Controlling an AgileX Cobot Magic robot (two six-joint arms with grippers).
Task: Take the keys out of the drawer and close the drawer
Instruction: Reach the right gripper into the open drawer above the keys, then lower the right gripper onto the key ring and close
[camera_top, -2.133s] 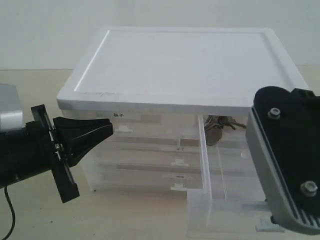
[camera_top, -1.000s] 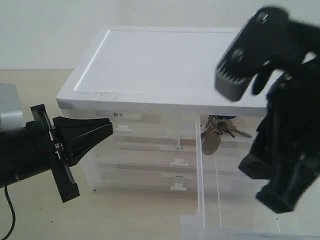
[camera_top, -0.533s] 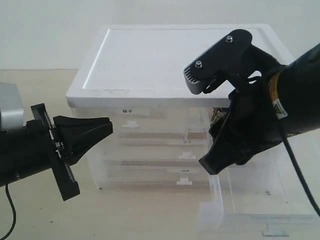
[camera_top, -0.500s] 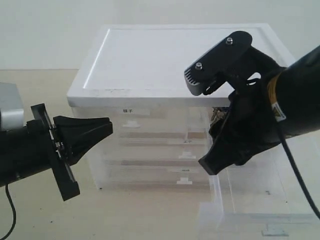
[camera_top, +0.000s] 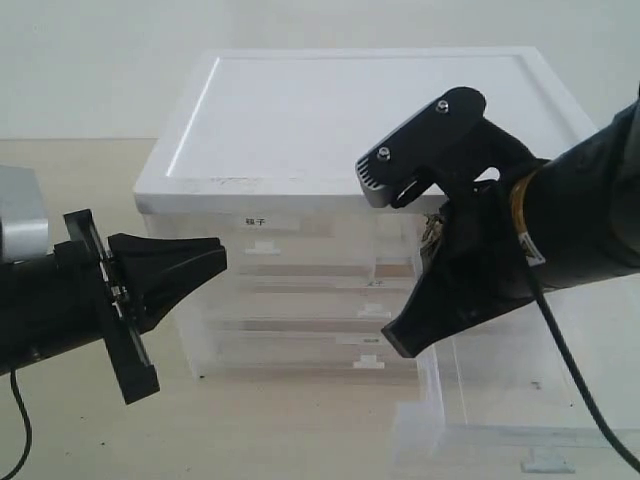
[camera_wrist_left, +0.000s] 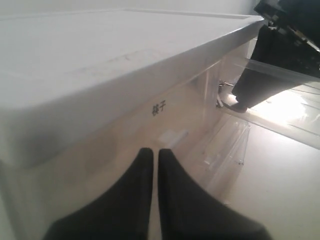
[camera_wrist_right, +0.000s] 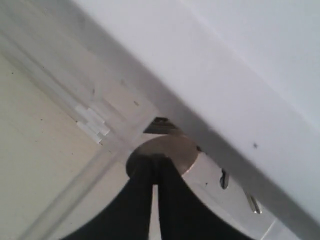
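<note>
The clear drawer (camera_top: 520, 432) stands pulled far out of the cabinet's upper right, its white pull tab (camera_top: 548, 462) toward the front. The keys (camera_top: 431, 233) lie at the drawer's back, just under the lid. In the exterior view the right arm (camera_top: 490, 270) covers most of them. My right gripper (camera_wrist_right: 156, 162) is inside the drawer. Its jaws are shut and empty over the bunch's round metal tag (camera_wrist_right: 175, 148), with two key blades (camera_wrist_right: 223, 178) beside it. My left gripper (camera_top: 222, 256) hangs shut and empty to the left of the cabinet, its tips (camera_wrist_left: 151, 151) facing the labelled half-width drawer (camera_wrist_left: 159, 108).
The cabinet has a broad white lid (camera_top: 370, 110). Closed clear drawers (camera_top: 320, 310) are stacked below it on the left. It stands on a cream table (camera_top: 280, 430). The open drawer's clear side wall (camera_top: 432, 390) juts toward the front.
The right arm swung in from the front right and reached down into the open drawer, then edged left. The cabinet slid slightly right. The left arm stayed still.
</note>
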